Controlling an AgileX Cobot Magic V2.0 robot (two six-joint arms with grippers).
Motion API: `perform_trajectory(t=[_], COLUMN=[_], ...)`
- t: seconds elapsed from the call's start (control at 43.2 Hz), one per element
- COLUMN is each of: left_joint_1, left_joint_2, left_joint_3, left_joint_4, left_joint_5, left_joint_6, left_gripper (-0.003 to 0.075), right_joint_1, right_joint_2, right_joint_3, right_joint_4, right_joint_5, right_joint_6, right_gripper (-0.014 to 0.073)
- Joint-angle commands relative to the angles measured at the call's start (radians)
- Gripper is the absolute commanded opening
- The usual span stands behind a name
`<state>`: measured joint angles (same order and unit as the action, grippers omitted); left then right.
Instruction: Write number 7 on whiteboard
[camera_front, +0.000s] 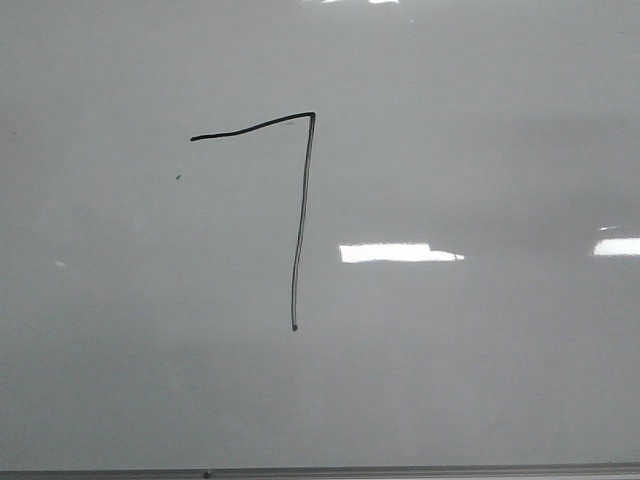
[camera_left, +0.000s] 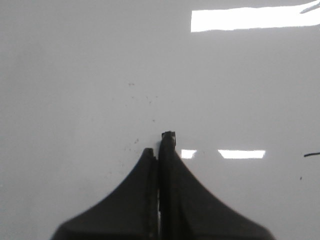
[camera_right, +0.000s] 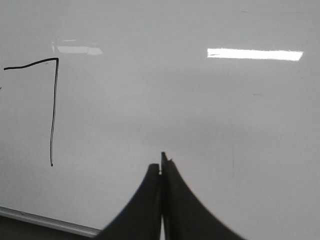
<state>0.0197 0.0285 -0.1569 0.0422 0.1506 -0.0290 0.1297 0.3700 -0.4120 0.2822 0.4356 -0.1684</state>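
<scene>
The whiteboard (camera_front: 480, 150) fills the front view. The number 7 (camera_front: 301, 215) is drawn on it in thin black line, left of centre: a wavy top stroke joined to a long downstroke. No gripper shows in the front view. In the right wrist view the number 7 (camera_right: 54, 110) lies well to the side of my right gripper (camera_right: 161, 162), which is shut and empty over bare board (camera_right: 200, 110). My left gripper (camera_left: 160, 142) is shut on a marker over bare board (camera_left: 75, 75). A short black stroke end (camera_left: 311, 154) shows at that view's edge.
The board's thin grey bottom edge (camera_front: 320, 472) runs along the bottom of the front view and shows in the right wrist view (camera_right: 45, 220). Bright light reflections (camera_front: 398, 253) and tiny dark specks (camera_front: 178, 178) mark the board.
</scene>
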Motion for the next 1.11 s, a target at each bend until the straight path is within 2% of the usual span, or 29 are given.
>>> perform_trajectory(t=[0.0, 0.208, 0.278, 1.088], left_joint_1=[0.001, 0.001, 0.001, 0.001], left_joint_2=[-0.04, -0.049, -0.049, -0.047], left_joint_3=[0.038, 0.169, 0.165, 0.167], left_joint_4=[-0.017, -0.017, -0.008, -0.006], left_joint_5=[-0.078, -0.123, -0.082, -0.087], left_joint_6=[0.002, 0.002, 0.002, 0.002], left_gripper=[-0.002, -0.002, -0.002, -0.002], right_joint_1=[-0.007, -0.007, -0.007, -0.007], right_joint_2=[0.003, 0.003, 0.003, 0.003], right_joint_3=[-0.024, -0.024, -0.024, -0.024], right_joint_4=[0.005, 0.005, 0.005, 0.005], right_joint_5=[-0.082, -0.081, -0.08, -0.08], right_joint_6=[-0.002, -0.002, -0.002, -0.002], right_gripper=[-0.0068, -0.0068, -0.0068, -0.0068])
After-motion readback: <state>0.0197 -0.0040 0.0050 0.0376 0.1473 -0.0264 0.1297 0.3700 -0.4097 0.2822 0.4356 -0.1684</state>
